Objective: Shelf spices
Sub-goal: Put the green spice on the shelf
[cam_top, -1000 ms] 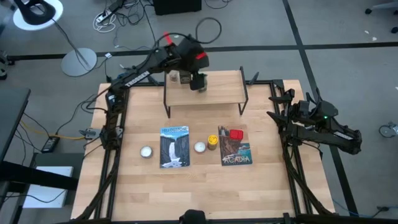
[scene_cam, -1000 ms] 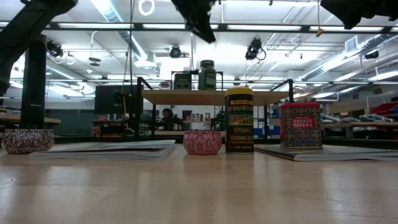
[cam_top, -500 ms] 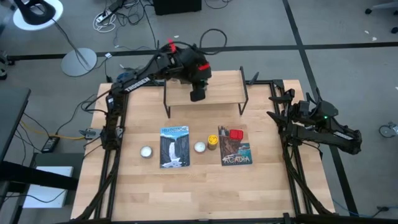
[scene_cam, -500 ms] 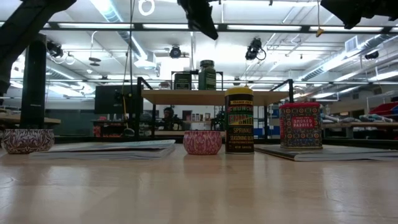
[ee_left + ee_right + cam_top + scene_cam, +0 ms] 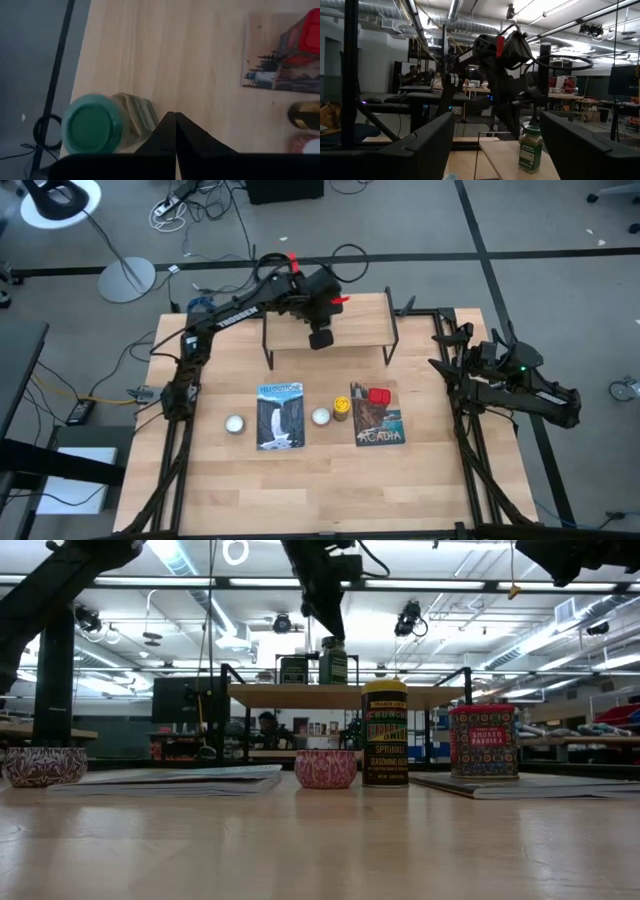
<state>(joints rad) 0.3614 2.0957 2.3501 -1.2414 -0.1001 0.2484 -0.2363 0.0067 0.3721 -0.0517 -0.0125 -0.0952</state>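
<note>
From above, the left arm (image 5: 262,292) hides the shelf's (image 5: 355,328) jars; the red tin (image 5: 305,37) is in full view.

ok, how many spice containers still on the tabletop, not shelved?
2: the yellow-capped jar beside the right picture book, and the red paprika tin standing on that book. More may be hidden under the left arm over the shelf.

The shelf (image 5: 330,320) spans the table's (image 5: 430,480) 12 o'clock edge; the left claw (image 5: 320,338) hangs over its middle with fingers pressed together, just beside the green jar (image 5: 92,129). From there, the board toward 3 o'clock lies bare. At table centre a row blocks passage: two patterned bowls (image 5: 235,423), two books (image 5: 280,416), the yellow-capped jar (image 5: 342,409) and the red tin (image 5: 379,396). The 6 o'clock half is free. The right claw (image 5: 495,145), fingers spread, sits off the 3 o'clock edge.
</note>
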